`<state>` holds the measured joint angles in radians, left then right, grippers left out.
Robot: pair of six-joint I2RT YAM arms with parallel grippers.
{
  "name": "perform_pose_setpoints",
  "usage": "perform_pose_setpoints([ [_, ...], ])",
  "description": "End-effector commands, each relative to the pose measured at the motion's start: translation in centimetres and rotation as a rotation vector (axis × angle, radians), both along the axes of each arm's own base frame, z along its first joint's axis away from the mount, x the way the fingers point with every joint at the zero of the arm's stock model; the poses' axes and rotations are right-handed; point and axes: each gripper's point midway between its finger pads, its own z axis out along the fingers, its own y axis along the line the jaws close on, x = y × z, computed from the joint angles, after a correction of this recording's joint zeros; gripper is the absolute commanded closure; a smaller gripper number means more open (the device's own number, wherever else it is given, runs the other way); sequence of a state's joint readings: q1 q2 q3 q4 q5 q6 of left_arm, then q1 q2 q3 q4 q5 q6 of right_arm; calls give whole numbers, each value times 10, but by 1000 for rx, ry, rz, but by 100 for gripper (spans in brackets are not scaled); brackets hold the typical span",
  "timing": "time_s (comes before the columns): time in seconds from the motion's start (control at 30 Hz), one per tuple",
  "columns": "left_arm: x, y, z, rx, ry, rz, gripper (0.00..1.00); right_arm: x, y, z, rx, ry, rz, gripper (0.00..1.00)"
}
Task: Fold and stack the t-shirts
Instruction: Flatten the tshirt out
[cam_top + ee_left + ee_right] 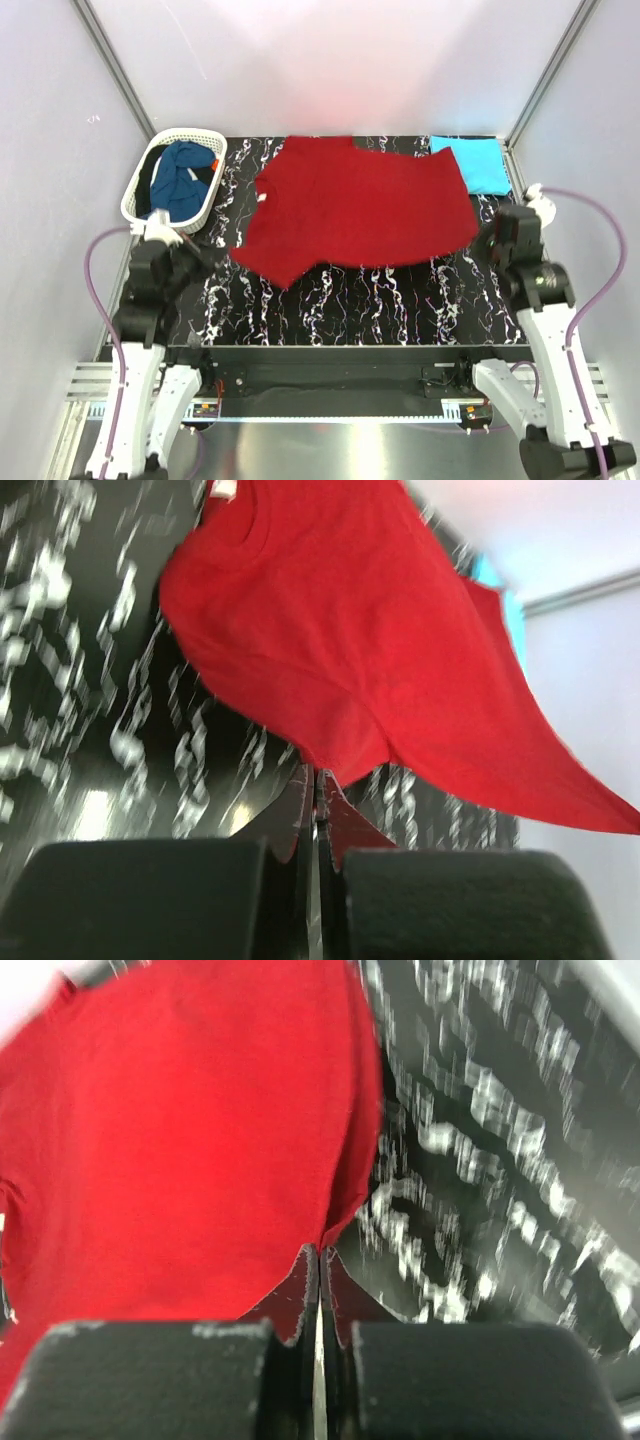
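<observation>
Red t-shirt (pixel 355 210) lies spread on the worktop (pixel 400 300), its opposite edges pinched in the left claw (pixel 318 780) and right claw (pixel 319 1252), both pressed together. Flattening seems the step in hand; folding next calls for lifting both edges evenly.

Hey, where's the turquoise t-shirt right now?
In the top view, the turquoise t-shirt lies folded at the far right corner of the table, right beside the spread-out red t-shirt.

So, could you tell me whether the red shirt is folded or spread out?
Spread out: the red shirt lies open across the table, neckline and sleeves showing.
</observation>
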<state>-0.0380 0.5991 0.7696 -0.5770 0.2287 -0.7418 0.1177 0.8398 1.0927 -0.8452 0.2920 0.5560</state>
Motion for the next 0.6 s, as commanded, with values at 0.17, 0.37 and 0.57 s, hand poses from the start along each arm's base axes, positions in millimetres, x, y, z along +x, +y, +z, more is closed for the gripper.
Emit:
perform_pose_setpoints([
  [0.17, -26, -3, -83, -51, 171, 20, 100, -37, 31, -95, 301, 178, -75, 100],
  [0.37, -19, 16, -88, 11, 167, 117, 100, -49, 17, -106, 306, 162, -185, 100],
  [0.57, -12, 29, -84, 53, 165, 184, 100, -54, 14, -109, 304, 165, -201, 100],
])
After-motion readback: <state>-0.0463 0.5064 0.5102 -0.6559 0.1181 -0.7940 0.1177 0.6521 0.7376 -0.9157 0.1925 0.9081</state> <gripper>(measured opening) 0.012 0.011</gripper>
